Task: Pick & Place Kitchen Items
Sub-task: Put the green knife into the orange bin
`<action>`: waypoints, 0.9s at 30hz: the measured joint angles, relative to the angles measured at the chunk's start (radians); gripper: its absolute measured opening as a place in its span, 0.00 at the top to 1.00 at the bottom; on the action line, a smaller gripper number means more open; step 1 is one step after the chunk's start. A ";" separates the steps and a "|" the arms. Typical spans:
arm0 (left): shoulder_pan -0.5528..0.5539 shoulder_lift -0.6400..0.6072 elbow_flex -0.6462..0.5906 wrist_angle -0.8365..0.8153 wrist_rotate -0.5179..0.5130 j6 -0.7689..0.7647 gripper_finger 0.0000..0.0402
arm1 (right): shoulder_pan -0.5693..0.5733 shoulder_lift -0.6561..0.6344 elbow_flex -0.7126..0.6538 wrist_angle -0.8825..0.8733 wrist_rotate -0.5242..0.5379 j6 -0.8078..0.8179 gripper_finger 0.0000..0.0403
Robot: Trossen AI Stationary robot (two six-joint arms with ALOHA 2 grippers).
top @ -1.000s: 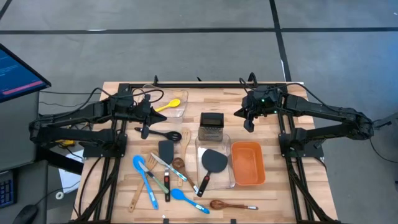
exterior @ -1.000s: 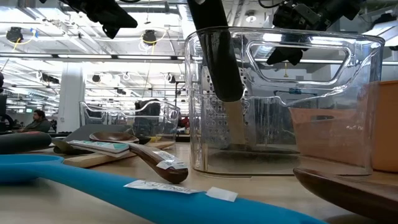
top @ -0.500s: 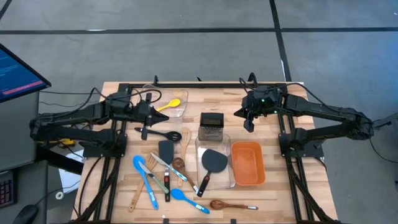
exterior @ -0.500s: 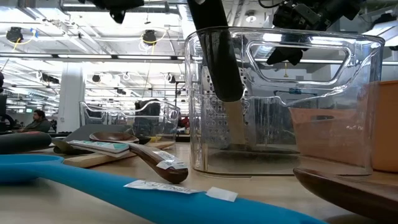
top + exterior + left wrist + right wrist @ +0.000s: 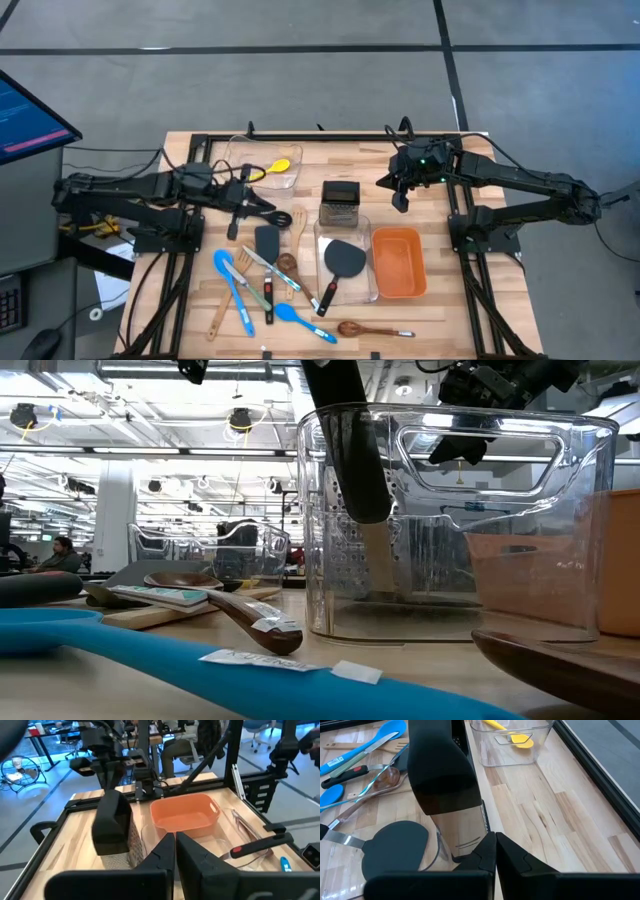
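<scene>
On the wooden table [image 5: 440, 310]: two clear bins, one orange tray [image 5: 398, 263], one steel box grater [image 5: 340, 203]. Both grippers, left [image 5: 236, 222] and right [image 5: 401, 201], closed, empty.

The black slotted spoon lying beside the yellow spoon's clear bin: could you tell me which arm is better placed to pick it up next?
Probably the left. The left gripper, shut, hangs right by the black slotted spoon, while the right gripper waits across the table beyond the box grater.

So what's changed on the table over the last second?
Only the left arm moved: the left gripper swung from beside the clear bin with the yellow spoon toward the table's middle, and now hangs shut and empty over the black slotted spoon. Nothing was picked up or dropped. The right gripper stayed shut beside the grater, and every utensil lies as before.
</scene>
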State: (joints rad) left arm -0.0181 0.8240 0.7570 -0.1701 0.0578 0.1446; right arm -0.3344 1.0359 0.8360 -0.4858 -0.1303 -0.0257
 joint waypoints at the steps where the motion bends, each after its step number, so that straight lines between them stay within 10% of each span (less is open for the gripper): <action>1: -0.014 0.007 0.000 0.000 -0.007 0.005 0.99 | 0.000 0.000 0.000 0.000 0.000 0.000 1.00; 27: -0.331 0.329 0.054 -0.261 -0.201 0.016 0.99 | 0.000 0.000 0.000 0.000 0.000 0.000 1.00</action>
State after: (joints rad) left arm -0.3493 1.1531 0.8108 -0.4311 -0.1433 0.1603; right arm -0.3344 1.0359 0.8360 -0.4856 -0.1307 -0.0254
